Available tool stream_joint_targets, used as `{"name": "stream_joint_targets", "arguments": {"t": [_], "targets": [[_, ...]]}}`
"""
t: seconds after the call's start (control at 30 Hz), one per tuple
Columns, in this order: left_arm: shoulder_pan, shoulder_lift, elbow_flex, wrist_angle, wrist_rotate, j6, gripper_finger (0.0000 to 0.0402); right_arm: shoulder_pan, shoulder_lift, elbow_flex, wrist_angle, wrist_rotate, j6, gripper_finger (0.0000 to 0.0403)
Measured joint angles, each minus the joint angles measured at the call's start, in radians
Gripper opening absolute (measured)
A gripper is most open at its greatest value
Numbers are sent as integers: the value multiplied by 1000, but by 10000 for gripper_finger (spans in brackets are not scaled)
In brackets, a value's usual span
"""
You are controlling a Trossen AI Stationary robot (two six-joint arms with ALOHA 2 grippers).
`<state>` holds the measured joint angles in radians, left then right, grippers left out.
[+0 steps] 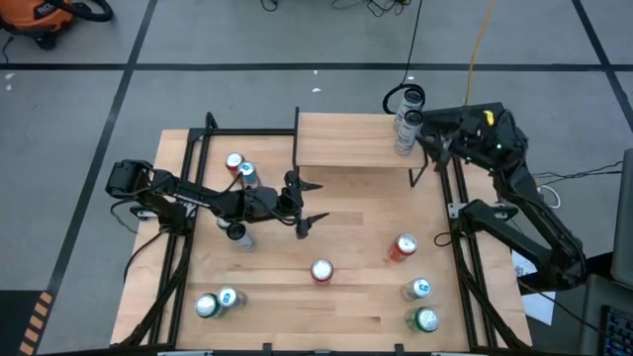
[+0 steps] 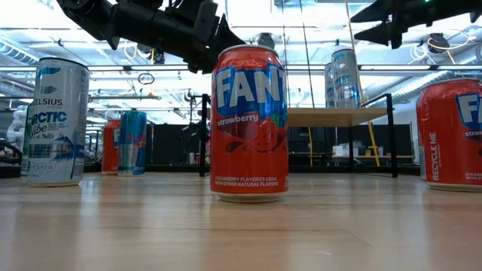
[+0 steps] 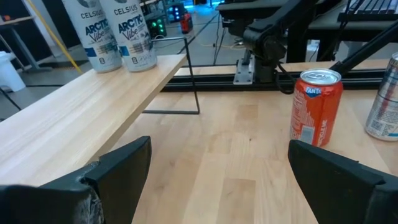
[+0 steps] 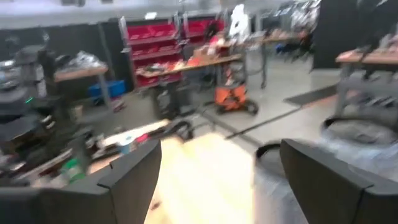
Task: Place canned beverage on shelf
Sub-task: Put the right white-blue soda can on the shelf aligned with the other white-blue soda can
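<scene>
Celsius cans (image 1: 406,132), two tall white ones with "Arctic Vibe" labels, stand upright side by side on the shelf (image 1: 351,143), touching or nearly so, at its end nearest the right arm; their long axes are vertical, tops up. In the left wrist view both cans (image 3: 127,32) sit close to the end edge of the board (image 3: 68,118). The shelf itself is a light-wood board on thin black legs along the table's far edge.

The right gripper (image 1: 432,145) is just beside those two cans, off the shelf's end, its fingers spread apart and holding nothing; whether a fingertip touches a can cannot be told. The left gripper (image 1: 309,203) hovers over the table's middle in front of the shelf, fingers wide apart and empty, pointing toward the right side of the table.

On the tabletop (image 1: 356,237), an upright red Fanta strawberry can (image 1: 321,271) stands near the middle front. Another orange-red Fanta can (image 1: 403,247) stands toward the right, ahead of the left gripper but off to its right. Near the front right corner are a blue-and-white can (image 1: 416,289) and a green-topped can (image 1: 424,319). Two more cans (image 1: 216,303) stand together at the front left. A red can and a blue can (image 1: 240,168) stand near the left arm, and a dark-topped can (image 1: 239,233) stands just in front of that arm.
</scene>
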<state>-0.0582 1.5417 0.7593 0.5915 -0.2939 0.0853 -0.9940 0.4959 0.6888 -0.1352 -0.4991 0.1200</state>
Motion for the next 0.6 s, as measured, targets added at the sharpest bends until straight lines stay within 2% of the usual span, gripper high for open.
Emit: {"name": "stream_joint_targets", "arguments": {"t": [0.13, 0.27, 0.33, 0.47, 0.6], "targets": [[0, 0, 0, -10, -4, -1, 372, 29, -55, 0, -138, 8, -22, 309], [1, 0, 0, -10, -4, 0, 372, 64, -91, -48, -254, 80, -49, 277], [6, 0, 0, -6, -4, -1, 372, 80, -95, -119, -239, 109, -31, 253], [13, 0, 0, -6, -4, -1, 372, 100, -70, -264, -83, 172, 14, 202], [12, 0, 0, -8, -4, -1, 372, 99, -53, -311, -3, 277, -4, 163]]}}
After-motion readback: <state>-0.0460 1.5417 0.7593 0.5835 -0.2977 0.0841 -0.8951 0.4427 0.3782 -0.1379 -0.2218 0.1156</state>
